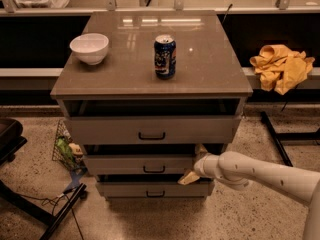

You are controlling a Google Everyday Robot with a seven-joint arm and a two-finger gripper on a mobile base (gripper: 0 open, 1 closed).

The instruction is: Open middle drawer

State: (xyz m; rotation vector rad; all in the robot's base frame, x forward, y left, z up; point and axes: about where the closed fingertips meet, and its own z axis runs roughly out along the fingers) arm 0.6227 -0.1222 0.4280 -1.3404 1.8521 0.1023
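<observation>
A grey-beige cabinet has three drawers. The middle drawer (125, 165) has a plain flat front with a small black bar handle (153, 169). A dark gap shows above its front. The top drawer (150, 130) stands out farther; the bottom drawer (150, 189) sits lowest. My white arm comes in from the lower right. My gripper (194, 165) is at the right end of the middle drawer's front, one tan fingertip (200, 150) at its top edge and the other fingertip (187, 179) at its lower edge.
On the cabinet top (210, 69) stand a white bowl (89, 48) and a blue soda can (164, 57). A yellow cloth (281, 67) lies on a ledge at the right. A basket of clutter (66, 150) and black chair legs (35, 214) are on the floor at the left.
</observation>
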